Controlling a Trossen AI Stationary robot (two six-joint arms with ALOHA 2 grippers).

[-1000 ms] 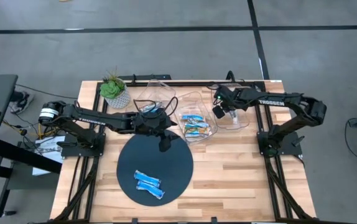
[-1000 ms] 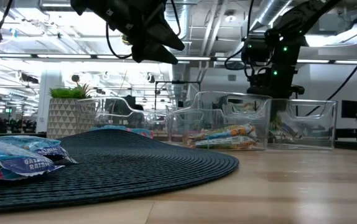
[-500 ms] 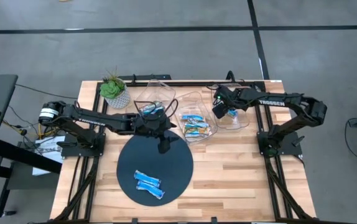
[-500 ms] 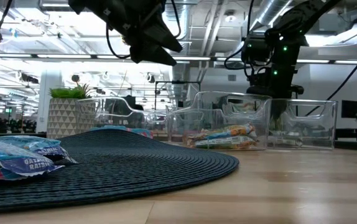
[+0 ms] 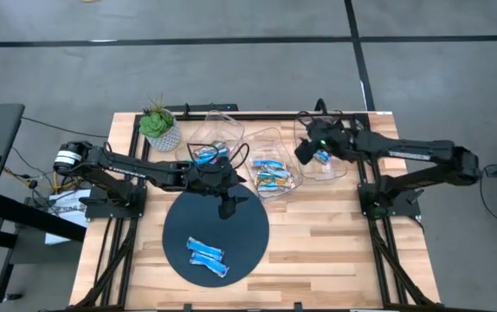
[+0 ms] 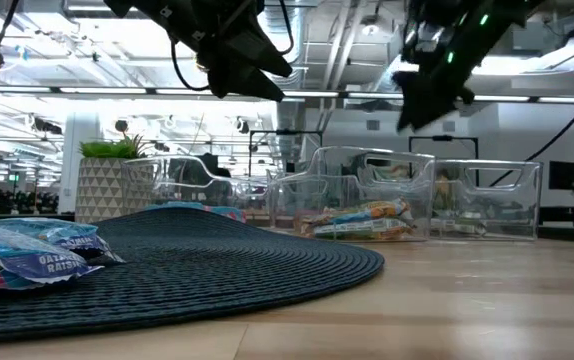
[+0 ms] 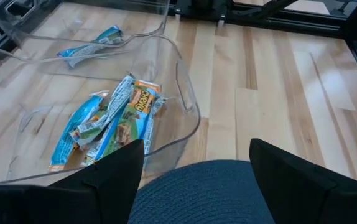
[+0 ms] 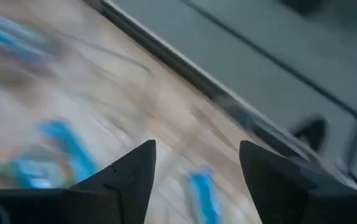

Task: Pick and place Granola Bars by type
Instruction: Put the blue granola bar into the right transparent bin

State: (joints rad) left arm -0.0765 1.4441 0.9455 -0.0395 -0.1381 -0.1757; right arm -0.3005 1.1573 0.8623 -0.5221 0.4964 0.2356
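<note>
Two blue-wrapped granola bars (image 5: 207,254) lie flat on the near part of the dark round mat (image 5: 240,227); the low view shows them close up (image 6: 27,255). Several more bars (image 5: 274,173) lie in the middle clear bin (image 7: 188,118). One blue bar (image 5: 322,157) lies in the right bin (image 5: 335,169). My left gripper (image 5: 227,205) hangs open over the mat's far edge, nothing between its fingers (image 7: 197,180). My right gripper (image 5: 302,153) is open and empty (image 8: 197,180), raised above the right bin (image 6: 417,110).
A third clear bin (image 5: 218,121) stands at the far left of the row, with blue wrappers (image 5: 207,154) showing inside. A potted plant (image 5: 159,126) stands at the far left corner. Bare wood (image 5: 326,243) lies right of the mat.
My right gripper has opened and let go of a blue bar, which now lies in the right bin. It has then risen out of the bin, tipping toward level. My left gripper stays open over the mat.
</note>
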